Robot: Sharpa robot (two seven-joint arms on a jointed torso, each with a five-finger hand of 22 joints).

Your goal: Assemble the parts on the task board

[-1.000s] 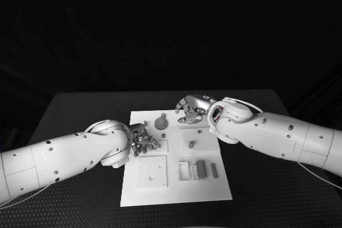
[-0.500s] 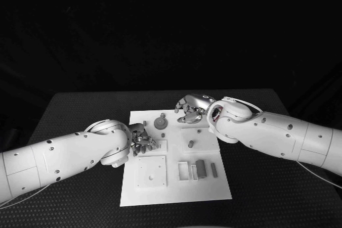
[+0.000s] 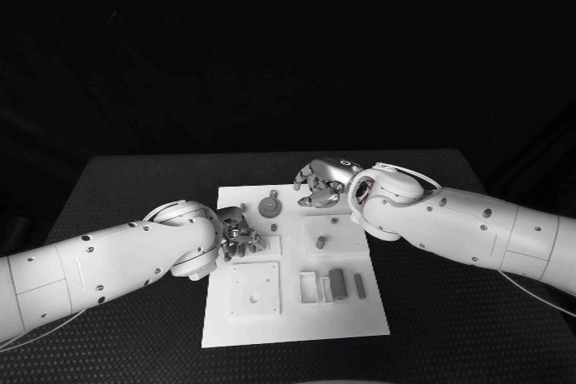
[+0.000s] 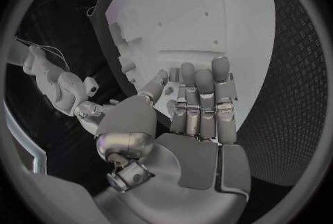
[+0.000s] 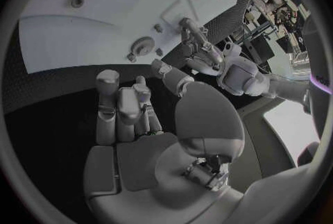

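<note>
While the white task board (image 3: 294,317) lies in the middle of the black table (image 3: 132,192), its long side running from near to far, the small grey parts sit scattered across it. At the far end a round toothed disc (image 3: 270,207) lies flat, with a short peg (image 3: 245,207) just to its left. Nearer, right of centre, a small cylinder (image 3: 320,242) stands upright on a raised square. Near the right edge at the near end, 2 dark bars (image 3: 339,282) lie side by side, beside a pale rectangular frame (image 3: 309,288). To the left of these sits a square plate (image 3: 255,289) with holes in it.

The left hand (image 3: 239,236) hovers over the left edge of the board, about midway along it. In the left wrist view its fingers (image 4: 201,96) lie straight and close together, the thumb set apart beside them, and a small grey part sits between the tips of the thumb and index finger. Whether the fingertips touch the board, I cannot tell.

The right hand (image 3: 322,184) hangs over the far right part of the board, well apart from the left one. In the right wrist view its fingers (image 5: 121,107) are curled in toward the palm, and nothing shows in them.
</note>
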